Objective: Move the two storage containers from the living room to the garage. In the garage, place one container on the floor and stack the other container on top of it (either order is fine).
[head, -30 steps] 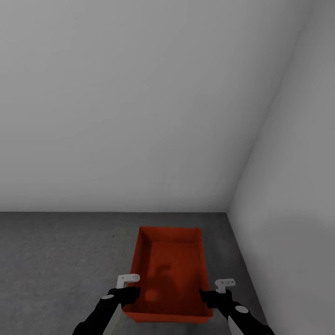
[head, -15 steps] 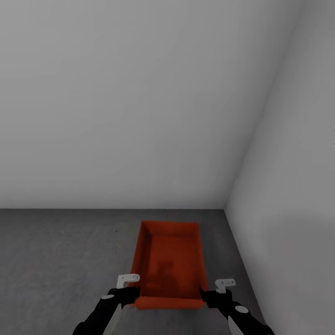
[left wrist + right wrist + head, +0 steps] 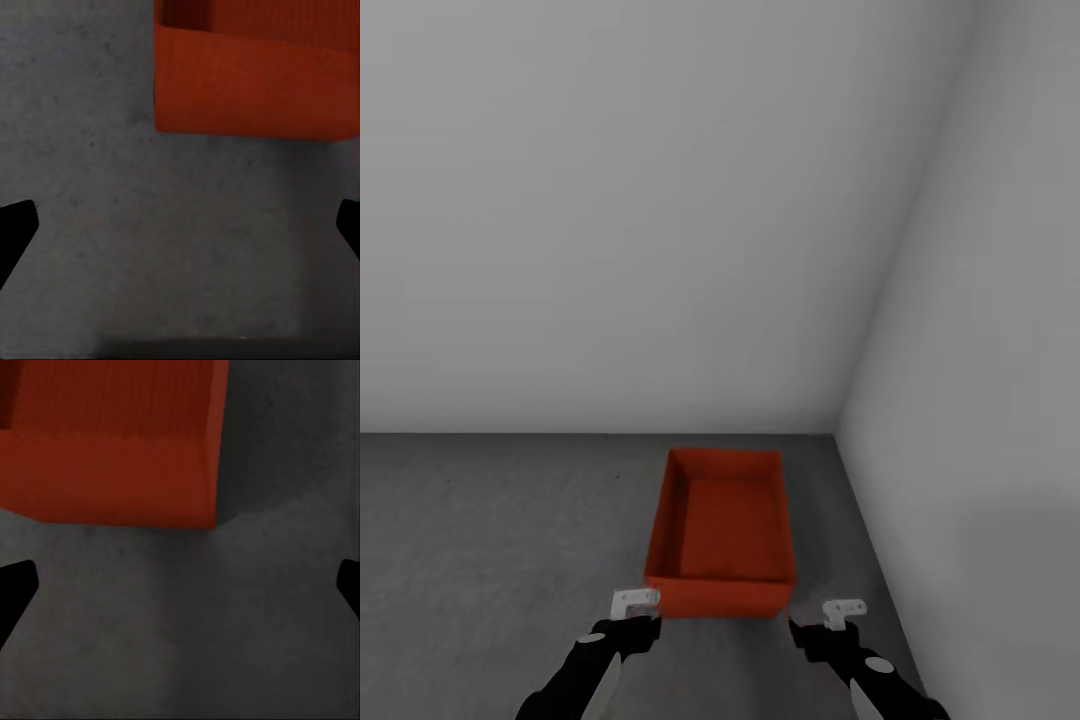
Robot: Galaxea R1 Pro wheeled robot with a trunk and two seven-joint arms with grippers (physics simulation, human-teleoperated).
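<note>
- Orange-red, the storage container [image 3: 720, 540] sat on the garage's dark grey concrete floor [image 3: 490, 530], upright with its open top facing up and nothing visible inside it.
- I saw it close to the corner where two plain white walls [image 3: 610, 200] met, its far short end toward the back wall and its right long side near the side wall, apart from both.
- My left gripper [image 3: 628, 625] hung just in front of the container's near left corner; from the head camera I couldn't say whether it touched the wall or stood a hair off it.
- My right gripper [image 3: 812, 632] hung just beside the near right corner, likewise empty.
- On the left wrist camera, the two dark fingertips [image 3: 16, 225] showed at opposite edges of the picture, spread wide, with bare concrete between them and the container's [image 3: 255, 90] near wall beyond them.
- On the right wrist camera, the fingertips [image 3: 15, 589] were spread just as wide over bare floor, with the container's [image 3: 112, 472] corner and its shadow beyond them.
- Neither gripper clasped anything.
</note>
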